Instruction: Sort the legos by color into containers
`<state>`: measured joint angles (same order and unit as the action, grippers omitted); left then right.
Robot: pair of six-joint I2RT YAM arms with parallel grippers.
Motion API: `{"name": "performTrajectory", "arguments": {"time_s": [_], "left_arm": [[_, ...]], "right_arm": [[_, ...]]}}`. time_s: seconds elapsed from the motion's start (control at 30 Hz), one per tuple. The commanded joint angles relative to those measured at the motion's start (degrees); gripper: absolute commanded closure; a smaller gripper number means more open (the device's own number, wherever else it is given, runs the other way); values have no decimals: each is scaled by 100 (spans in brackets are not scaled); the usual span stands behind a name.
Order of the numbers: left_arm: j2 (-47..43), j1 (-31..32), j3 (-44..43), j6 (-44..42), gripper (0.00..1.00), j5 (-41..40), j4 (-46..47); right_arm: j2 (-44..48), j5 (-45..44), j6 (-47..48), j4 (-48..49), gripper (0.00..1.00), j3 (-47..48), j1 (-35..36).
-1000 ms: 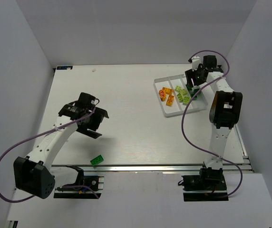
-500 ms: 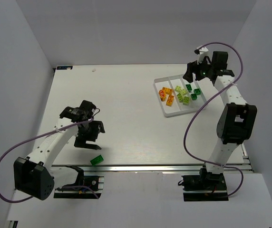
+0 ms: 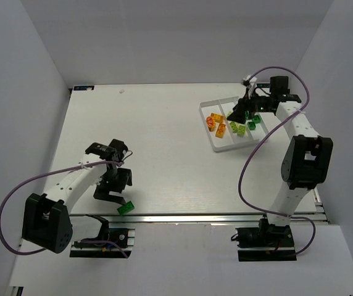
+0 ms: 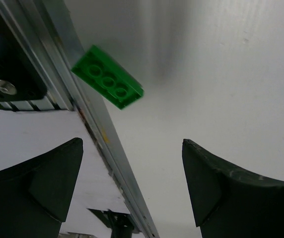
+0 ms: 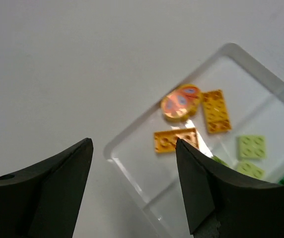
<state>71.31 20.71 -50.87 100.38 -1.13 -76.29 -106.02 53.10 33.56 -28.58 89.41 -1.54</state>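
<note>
One dark green lego lies alone at the table's front edge, beside the metal rail. My left gripper hangs open just behind it. In the left wrist view the brick sits ahead of the open gripper, with nothing between the fingers. The white tray at the back right holds orange legos in its left compartment, yellow-green ones in the middle and dark green ones on the right. My right gripper hovers open and empty over the tray; in the right wrist view the gripper frames the tray corner and an orange brick.
An aluminium rail runs along the table's front edge, with the left arm's base mount just below it. Purple cables loop from both arms. White walls close in the table on the left, back and right.
My left gripper has moved toward the front edge and now hangs by the lone green brick. My right gripper has risen from the tray's right side and turned toward the orange end.
</note>
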Motion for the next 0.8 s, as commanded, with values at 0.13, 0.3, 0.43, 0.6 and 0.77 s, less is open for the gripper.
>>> {"name": "performTrajectory", "arguments": {"time_s": [0.13, 0.3, 0.43, 0.6, 0.77], "left_arm": [[-3, 21, 613, -194, 11, -318, -361], [-55, 21, 842, -203, 11, -371, 131], [-143, 21, 1088, -282, 10, -371, 536], [-293, 21, 1501, -317, 9, -283, 1204], [-319, 21, 1580, -317, 8, -344, 1617]], "right_arm": [[459, 1141, 3007, -1775, 28, -352, 919], [319, 1158, 2779, -1774, 28, -231, 1164], [222, 1194, 2629, -1774, 28, -143, 1217], [213, 1194, 2498, -1757, 27, -125, 1226], [204, 1150, 2383, -1765, 27, -160, 1217]]}}
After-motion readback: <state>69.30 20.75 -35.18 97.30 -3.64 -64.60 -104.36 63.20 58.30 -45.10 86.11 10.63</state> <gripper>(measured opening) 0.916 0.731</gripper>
